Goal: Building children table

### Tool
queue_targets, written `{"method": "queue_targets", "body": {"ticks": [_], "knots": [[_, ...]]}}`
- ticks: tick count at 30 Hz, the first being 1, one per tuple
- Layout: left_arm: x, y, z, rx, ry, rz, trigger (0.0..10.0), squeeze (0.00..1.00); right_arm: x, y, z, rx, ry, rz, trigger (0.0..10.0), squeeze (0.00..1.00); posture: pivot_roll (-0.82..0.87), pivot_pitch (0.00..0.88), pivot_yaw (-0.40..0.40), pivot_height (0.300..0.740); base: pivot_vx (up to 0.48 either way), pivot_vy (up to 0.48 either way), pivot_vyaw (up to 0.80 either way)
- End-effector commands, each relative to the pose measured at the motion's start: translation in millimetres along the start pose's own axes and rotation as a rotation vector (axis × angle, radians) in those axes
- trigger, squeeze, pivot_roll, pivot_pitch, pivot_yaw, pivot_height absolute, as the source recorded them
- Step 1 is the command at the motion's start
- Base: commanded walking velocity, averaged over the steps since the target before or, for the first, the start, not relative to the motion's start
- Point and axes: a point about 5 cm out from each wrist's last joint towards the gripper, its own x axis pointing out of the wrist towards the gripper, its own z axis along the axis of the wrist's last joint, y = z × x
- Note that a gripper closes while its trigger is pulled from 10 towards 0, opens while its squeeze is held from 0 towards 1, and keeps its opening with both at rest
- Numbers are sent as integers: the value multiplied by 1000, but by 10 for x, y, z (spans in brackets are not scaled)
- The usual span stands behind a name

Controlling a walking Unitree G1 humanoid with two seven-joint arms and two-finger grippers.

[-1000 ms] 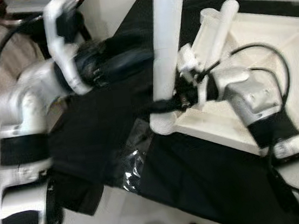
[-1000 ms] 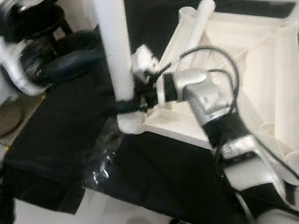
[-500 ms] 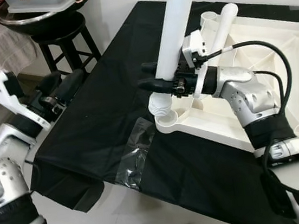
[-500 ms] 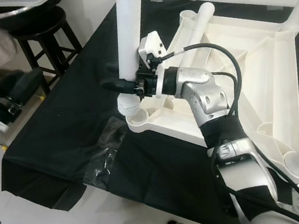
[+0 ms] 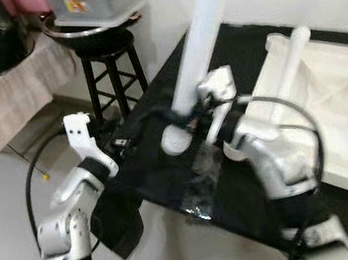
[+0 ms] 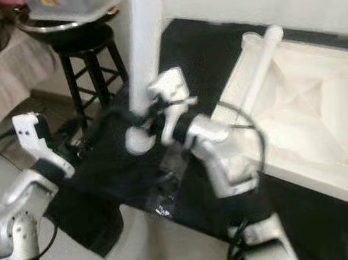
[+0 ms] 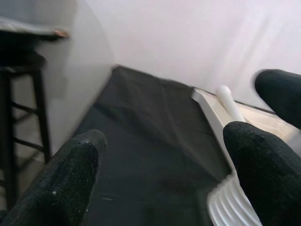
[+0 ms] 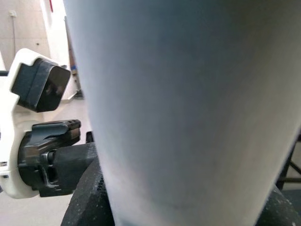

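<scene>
Right now the white table leg (image 5: 198,44) is in my right gripper (image 5: 182,117), clenched near its lower, threaded end and held upright but tilted, its top leaning away from me. That end hangs over the black cloth (image 5: 228,53), beside the corner of the upturned white tabletop (image 5: 344,115) rather than over it (the head views are blurred, so I cannot tell how far off it sits). In the right wrist view the leg (image 8: 188,108) fills the space between my fingers, so the grip looks firm and deep.

One leg (image 6: 261,62) already lies slanted on the tabletop's far corner; whether it is screwed in I cannot tell.

My left gripper (image 5: 121,143) is spread wide and holds nothing, hovering low at the cloth's edge, near the threaded end. Its own view shows its two black fingertips (image 7: 61,179) apart, with the ribbed thread (image 7: 230,205) between them.

To do this step well, I judge I should bring the leg back over the tabletop's corner socket, stand it straight before lowering, and let the threads seat squarely before turning; a tilted start would likely cross-thread the plastic. The left gripper could steady the leg's base while I turn.

A black stool (image 5: 104,56) with a metal bowl (image 5: 95,32) and a plastic box (image 5: 92,3) stands off to my left, well apart.
</scene>
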Motion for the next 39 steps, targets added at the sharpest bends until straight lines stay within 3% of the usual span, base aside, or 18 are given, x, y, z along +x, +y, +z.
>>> {"method": "queue_targets", "body": {"ticks": [1, 4, 10, 18, 20, 24, 33, 39], "knots": [[-2, -63, -77, 12, 12, 9, 10000, 0, -48, 19, -25, -13, 17, -35, 10000, 0, -74, 63, 5, 740, 0, 337, 0], [3, -143, -177, 65, 34, 32, 10000, 0, -54, 74, -99, -3, 39, -88, 10000, 0, -79, 40, 5, 740, 0, 0, 0], [-14, -178, -232, 95, 52, 47, 10000, 0, -41, 113, -159, 18, 50, -159, 10000, 0, -75, 21, 6, 740, 0, 0, -400], [-121, -37, -338, 136, 110, 180, 10000, 0, -43, 178, -210, 30, 79, -260, 10000, 0, -79, 0, 5, 740, 0, 0, -800], [-173, -19, -391, 111, 145, 190, 10000, 0, -46, 170, -214, 24, 84, -272, 10000, 0, -79, 0, 3, 740, 0, 0, -800], [-208, -101, -367, 150, 145, 108, 10000, 0, -44, 163, -211, 19, 87, -281, 10000, 0, -77, 0, 1, 740, 0, 0, -800], [-219, -62, -352, 193, 105, 136, 10000, 0, -3, 217, -213, 9, 88, -281, 10000, 0, -74, 0, 4, 740, 0, 0, -771], [-276, -6, -329, 200, 104, 148, 10000, 0, -1, 230, -232, 7, 93, -274, 10000, 0, -68, 0, 9, 740, 0, 0, 0]]}}
